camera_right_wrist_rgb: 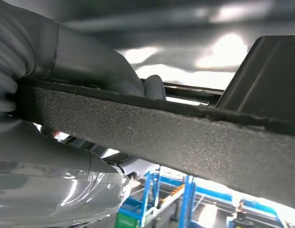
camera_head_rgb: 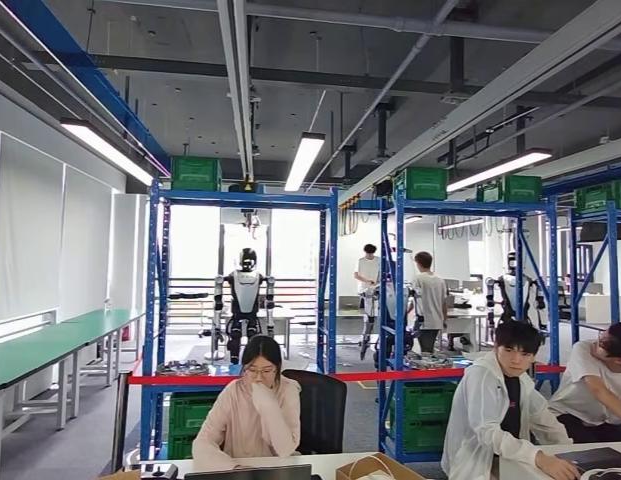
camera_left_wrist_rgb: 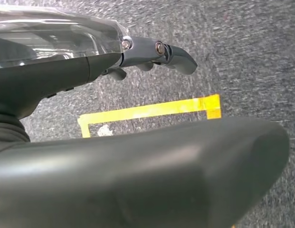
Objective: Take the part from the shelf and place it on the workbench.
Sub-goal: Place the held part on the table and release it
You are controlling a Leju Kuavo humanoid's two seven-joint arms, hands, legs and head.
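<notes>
A tabletop (camera_head_rgb: 413,462) runs along the near edge, w/ three people behind it: one (camera_head_rgb: 252,412) at centre in a chair (camera_head_rgb: 322,408), two to the right (camera_head_rgb: 503,410) (camera_head_rgb: 603,382). Behind them stand shelf racks (camera_head_rgb: 243,300) (crates (camera_head_rgb: 195,173) on top). Another robot (camera_head_rgb: 245,300) stands beyond the left rack; benches (camera_head_rgb: 43,350) line the left wall.

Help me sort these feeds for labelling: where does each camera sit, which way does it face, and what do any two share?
Head view: high on the body, facing forward across the hall at blue shelves and seated people.
Left wrist view: behind the left hand, looking down at grey floor and yellow tape.
Right wrist view: behind the right hand, which grips a dark flat part.
Shared: head and right wrist views both show blue shelves.
</notes>
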